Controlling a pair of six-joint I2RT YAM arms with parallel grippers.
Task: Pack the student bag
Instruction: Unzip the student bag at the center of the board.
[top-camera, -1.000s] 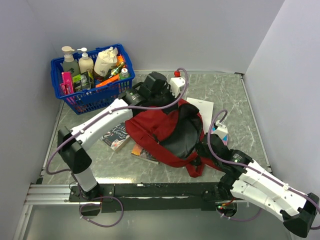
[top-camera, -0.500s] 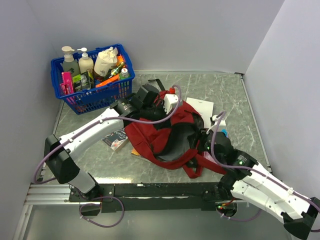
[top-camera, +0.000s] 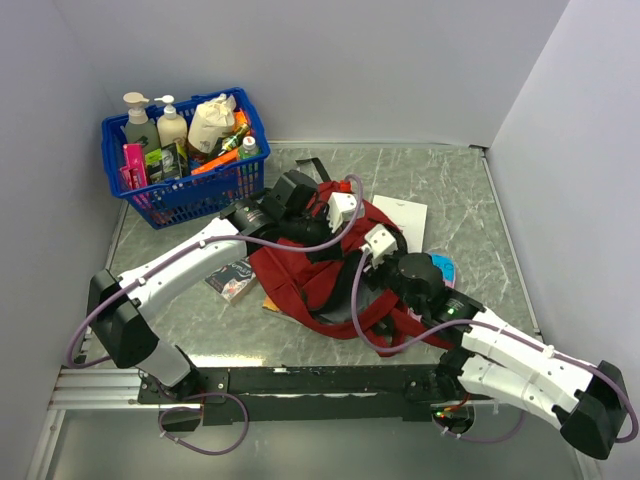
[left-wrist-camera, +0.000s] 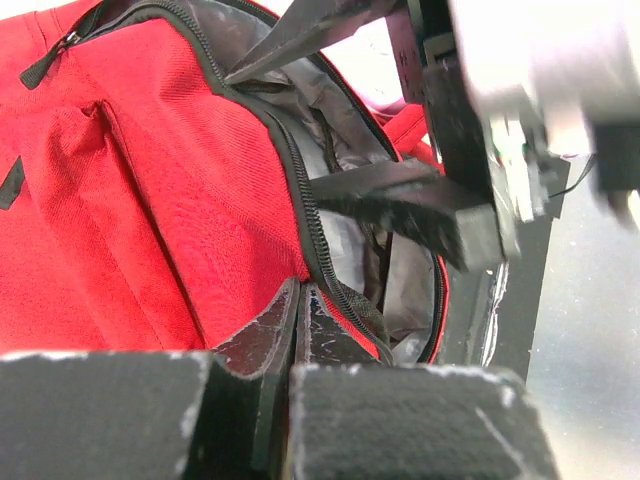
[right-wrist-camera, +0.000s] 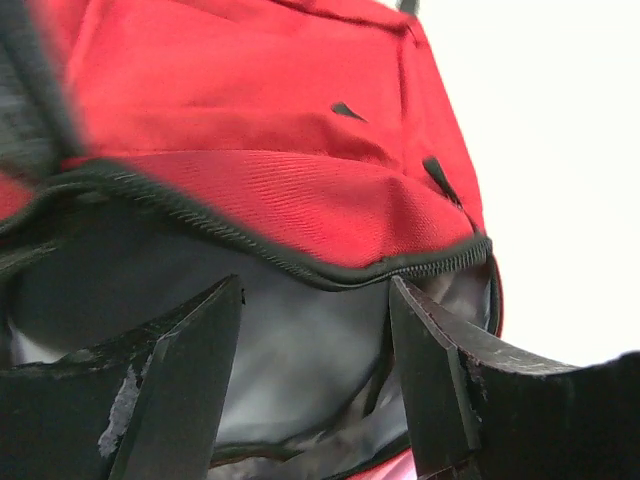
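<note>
The student bag (top-camera: 288, 272) is a dark red backpack lying in the middle of the table with its main zip undone. My left gripper (top-camera: 338, 212) is at its far rim, shut on the red fabric edge (left-wrist-camera: 340, 310) beside the black zipper, and holds the mouth up. Grey lining (left-wrist-camera: 350, 150) shows inside. My right gripper (top-camera: 372, 250) stands open at the mouth from the near right. Its fingers (right-wrist-camera: 190, 350) straddle the opening below the zipper rim (right-wrist-camera: 300, 265), with nothing between them.
A blue basket (top-camera: 160, 200) of bottles stands at the back left. Books (top-camera: 232, 275) lie partly under the bag's left side. A white sheet (top-camera: 408, 212) and a small blue and pink item (top-camera: 447, 268) lie to the bag's right. Walls close in the sides.
My right gripper opened and swung from the bag's near right side up to its mouth. The left gripper came down and toward the front with the rim, then held still.
</note>
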